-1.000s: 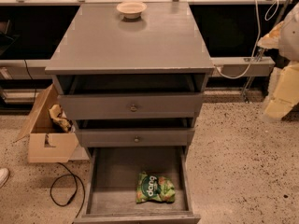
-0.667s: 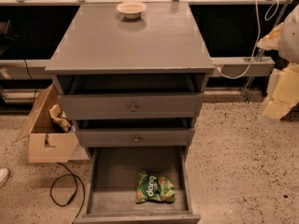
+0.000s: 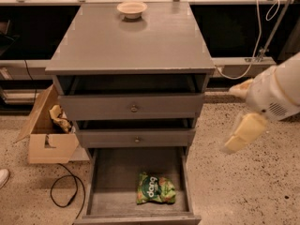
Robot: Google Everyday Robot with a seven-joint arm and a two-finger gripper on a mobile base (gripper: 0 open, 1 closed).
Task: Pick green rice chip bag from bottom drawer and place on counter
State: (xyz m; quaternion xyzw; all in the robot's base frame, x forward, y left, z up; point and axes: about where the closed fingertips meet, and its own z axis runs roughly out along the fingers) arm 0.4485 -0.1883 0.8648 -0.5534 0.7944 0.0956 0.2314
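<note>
Camera view, looking down: the grey counter sits above the bottom drawer, which is pulled out. Off to the right, higher than that drawer, the gripper hangs with jaws spread, holding nothing. Below and to its left, the green rice chip bag lies flat near the drawer's front, long axis side to side, white "dang" lettering readable.

Lab-like room: speckled floor, loose cable, cardboard box; claw at right.
</note>
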